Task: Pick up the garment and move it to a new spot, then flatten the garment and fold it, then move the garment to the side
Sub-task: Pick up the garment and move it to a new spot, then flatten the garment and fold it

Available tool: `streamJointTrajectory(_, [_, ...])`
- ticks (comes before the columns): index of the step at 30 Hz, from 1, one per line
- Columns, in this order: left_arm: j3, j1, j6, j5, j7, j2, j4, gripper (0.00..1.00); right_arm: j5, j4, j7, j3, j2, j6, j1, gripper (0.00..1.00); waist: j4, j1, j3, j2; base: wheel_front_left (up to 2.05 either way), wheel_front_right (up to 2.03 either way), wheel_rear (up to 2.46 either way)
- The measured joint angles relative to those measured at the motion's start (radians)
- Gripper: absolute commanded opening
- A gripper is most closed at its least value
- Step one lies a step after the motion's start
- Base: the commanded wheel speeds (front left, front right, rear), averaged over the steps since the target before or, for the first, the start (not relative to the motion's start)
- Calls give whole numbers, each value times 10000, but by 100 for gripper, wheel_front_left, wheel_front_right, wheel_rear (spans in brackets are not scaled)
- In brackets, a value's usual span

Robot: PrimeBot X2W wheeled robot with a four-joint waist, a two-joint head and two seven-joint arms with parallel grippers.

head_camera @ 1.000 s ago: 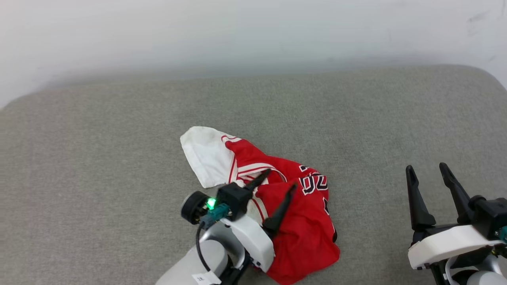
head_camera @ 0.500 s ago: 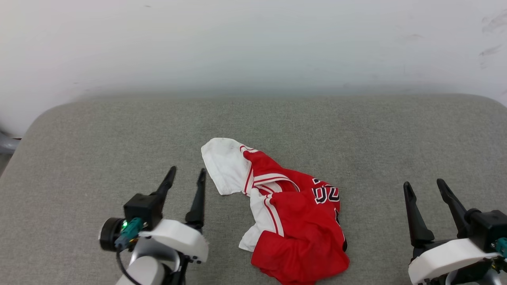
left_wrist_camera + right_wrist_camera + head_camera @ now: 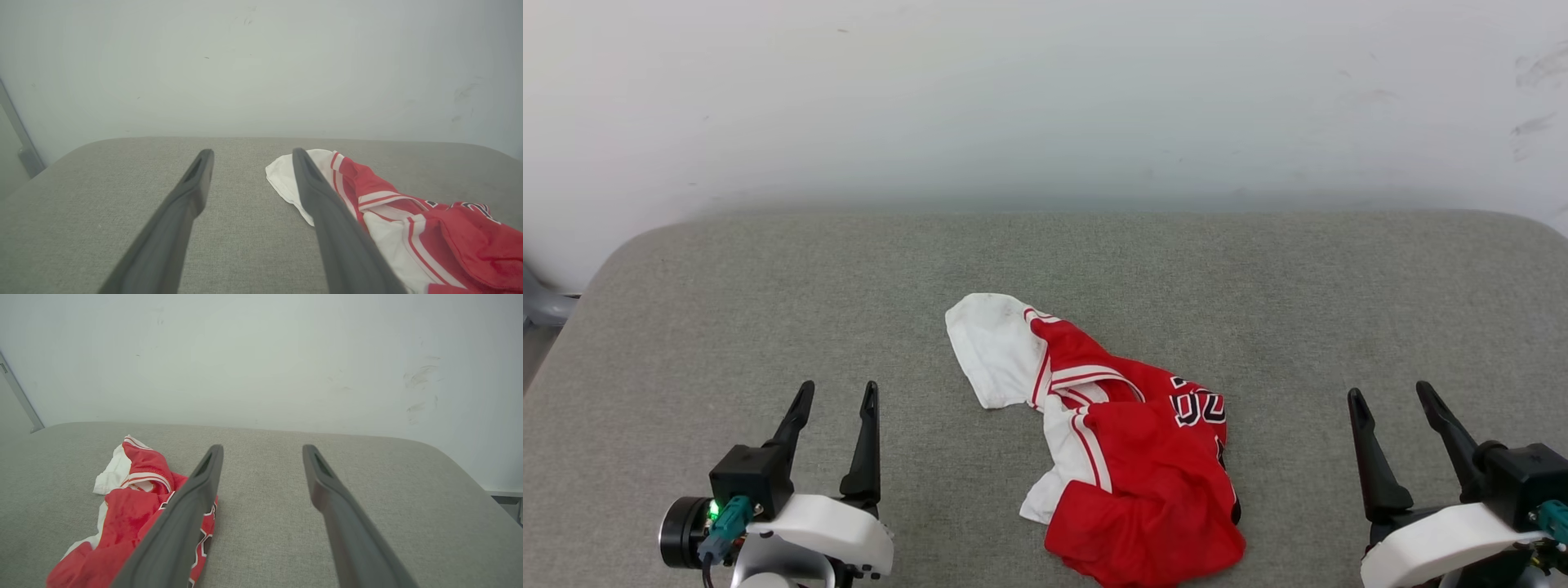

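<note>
The left gripper [image 3: 840,385] has backed right off the garment [image 3: 1143,457]. A second ago it was hanging over the middle of the shirt, and now it's parked down around 7 o'clock in the head view, well apart from the cloth. The camera tilted as well, so the shirt's small drift across the picture isn't the shirt moving.

The left jaws are spread wide with nothing between them, just bare grey weave underneath. From the left wrist camera the shirt's white sleeve peeks out past the finger on the 3 o'clock side. That's only overlap in the picture, since the head view shows a clear gap.

The right gripper [image 3: 1388,390] sits at about 5 o'clock, also wide open and empty, fingers pointing toward 12. It's well clear of the shirt too. In its own wrist view the cloth lies off at 8 o'clock.

The garment is a crumpled heap just below centre of the head view, lying on the grey padded surface [image 3: 768,310]. The white sleeve sticks out toward 11 o'clock and the red body bunches toward 5. Striped trim runs through the middle. There's black, white-outlined lettering on its 3 o'clock edge, but it's folded over, so I can't really read it.

Behind everything at 12 o'clock is a pale wall [image 3: 1045,98], with a few scuff marks up around 2 o'clock.
</note>
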Motion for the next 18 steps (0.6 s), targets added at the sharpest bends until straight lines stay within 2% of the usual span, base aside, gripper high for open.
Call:
streamJointTrajectory(12, [430,82,-441,491,-10,-441,-21,100,182,65,221,-151,-2,0,-9,100,94,1,54,0,0,0,0])
streamJointTrajectory(18, [472,-31,-646,769,-12,-802,-81,100,-6,408,1160,-128,-4,0,-94,100,556,0,178,0,0,0,0])
